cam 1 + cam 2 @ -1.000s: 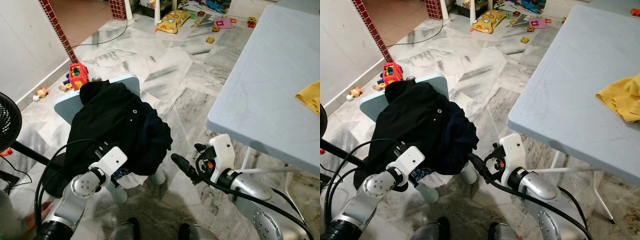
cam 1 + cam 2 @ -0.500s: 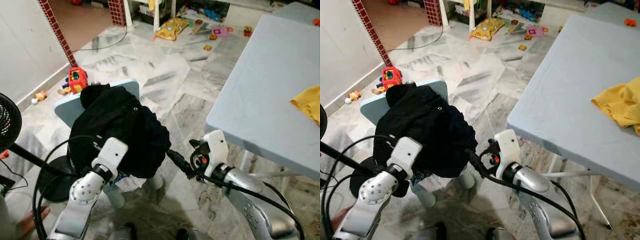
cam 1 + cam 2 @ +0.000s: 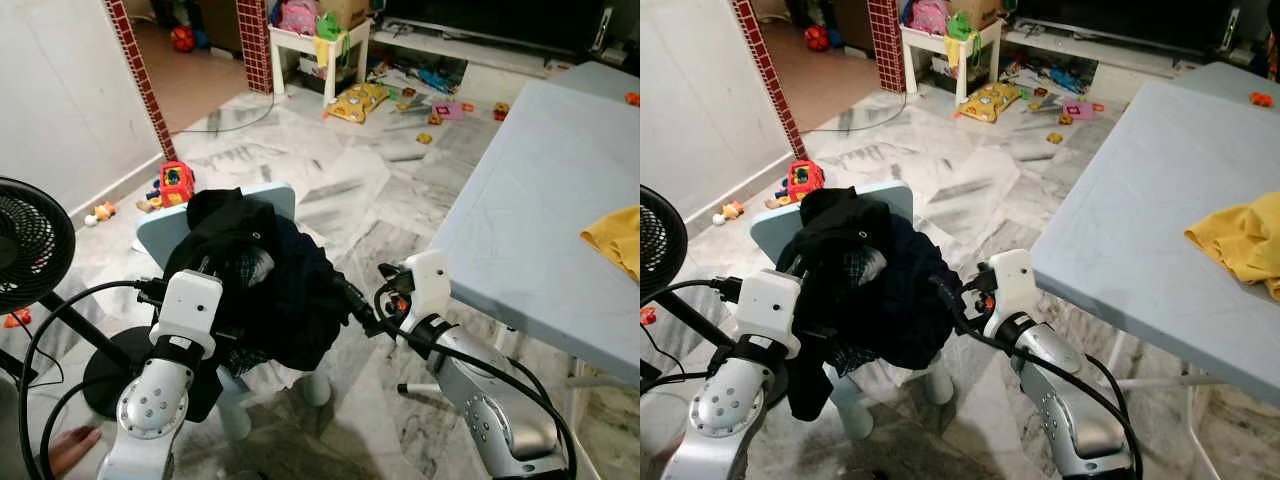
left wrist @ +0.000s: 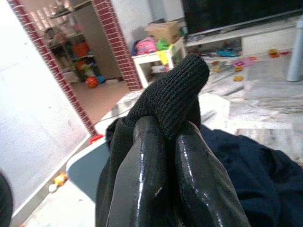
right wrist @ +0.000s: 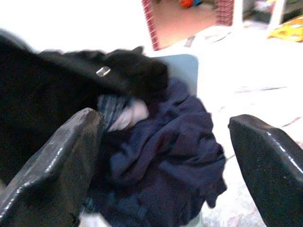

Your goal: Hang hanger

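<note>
Left gripper (image 4: 165, 142) with jaws pressed together on a fold of black ribbed cloth (image 4: 173, 94), part of the dark clothes (image 3: 265, 290) heaped over a small light-blue chair (image 3: 165, 225). Raised a little above the heap, so the pinched cloth stands up from the rest. Right gripper (image 5: 165, 161) just beside the heap on the other side, jaws wide apart, holding nothing, aimed at the navy garment (image 5: 165, 146) in front of them. A small metal piece (image 5: 102, 71) visible on the black garment beyond the right jaws; cannot tell what it is.

No hanger to be made out anywhere near either pair of jaws; perhaps buried in the clothes, cannot tell. Grey surface (image 3: 530, 200) off to the outer side of the right jaws, with a yellow cloth (image 3: 615, 235) on it, well apart from both. Black fan (image 3: 30, 245) on the outer side of the left jaws. Toys (image 3: 175, 180) on the marble floor (image 3: 330, 180) beyond the chair.

Step in hand, as a judgement: picking up one garment from the heap, an early stage of the task. Next move probably calls for lifting the pinched cloth clear of the other clothes, with the right jaws closing on a second point to spread it.
</note>
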### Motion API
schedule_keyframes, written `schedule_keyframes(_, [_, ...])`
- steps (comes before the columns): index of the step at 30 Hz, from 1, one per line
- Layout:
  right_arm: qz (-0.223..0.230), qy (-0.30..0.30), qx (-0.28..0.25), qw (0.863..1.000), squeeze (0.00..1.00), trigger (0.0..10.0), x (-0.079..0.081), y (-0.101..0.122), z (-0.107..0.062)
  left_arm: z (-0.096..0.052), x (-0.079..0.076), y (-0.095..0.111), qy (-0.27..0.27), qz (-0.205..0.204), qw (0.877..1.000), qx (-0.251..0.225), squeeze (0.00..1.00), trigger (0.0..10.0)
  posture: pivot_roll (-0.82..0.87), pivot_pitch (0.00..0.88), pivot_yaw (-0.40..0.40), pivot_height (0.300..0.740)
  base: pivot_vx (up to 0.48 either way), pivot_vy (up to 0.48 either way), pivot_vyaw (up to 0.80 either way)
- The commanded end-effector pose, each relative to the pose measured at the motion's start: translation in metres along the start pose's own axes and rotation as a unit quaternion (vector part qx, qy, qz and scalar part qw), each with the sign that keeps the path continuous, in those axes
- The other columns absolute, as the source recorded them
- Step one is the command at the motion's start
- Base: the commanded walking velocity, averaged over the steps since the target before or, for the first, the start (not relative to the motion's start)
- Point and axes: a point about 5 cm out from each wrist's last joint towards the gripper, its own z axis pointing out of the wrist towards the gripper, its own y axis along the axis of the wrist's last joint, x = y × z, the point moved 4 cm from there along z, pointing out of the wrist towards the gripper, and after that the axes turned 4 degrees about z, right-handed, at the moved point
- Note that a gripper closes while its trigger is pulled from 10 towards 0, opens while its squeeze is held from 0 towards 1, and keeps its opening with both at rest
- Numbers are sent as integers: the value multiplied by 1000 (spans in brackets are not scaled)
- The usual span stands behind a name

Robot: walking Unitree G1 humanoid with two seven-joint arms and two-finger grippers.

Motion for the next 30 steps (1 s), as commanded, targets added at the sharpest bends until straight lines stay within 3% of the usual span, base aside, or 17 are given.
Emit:
schedule_keyframes(1, [9, -30, -21, 999, 0, 10000, -13, 7, -1, -2, 0, 4, 10, 3, 1000, -4, 0, 0, -11, 11, 10, 740, 0, 0, 0])
schedule_keyframes(3, [16, -44, -31, 998, 0, 10000, -18, 10, 0, -1, -3, 3, 10, -11, 1000, 3, 0, 824, -12, 7, 13, 740, 0, 0, 0])
schedule_keyframes(5, [16, -57, -37, 998, 0, 10000, -23, 12, 4, 6, -7, 5, 3, -13, 1000, -2, 0, 4784, -16, 10, 16, 740, 0, 0, 0])
schedule_keyframes(6, [13, -58, -38, 998, 0, 10000, -23, 13, 5, 7, -8, 6, 0, -15, 1000, -3, 0, 4784, -16, 10, 16, 740, 0, 0, 0])
schedule_keyframes(8, [14, -58, -42, 997, 0, 10000, -22, 15, 6, 11, -8, 8, 1, -18, 1000, -3, 0, 10000, -22, 14, 18, 740, 0, 0, 0])
schedule_keyframes(16, [23, -77, -42, 996, 0, 10000, -29, 14, 6, 18, -9, 9, 8, -39, 999, 5, 0, 10000, -30, 22, 18, 740, 0, 0, 0])
schedule_keyframes(26, [27, -80, -42, 996, 0, 10000, -31, 14, 5, 18, -19, 11, -9, -50, 999, 8, 0, 10000, -38, 33, 17, 740, 0, 0, -661])
schedule_keyframes(30, [27, -80, -45, 995, 0, 10000, -30, 15, 5, 20, -20, 11, -12, -47, 999, 7, 0, 10000, -43, 38, 21, 740, 0, 0, 0])
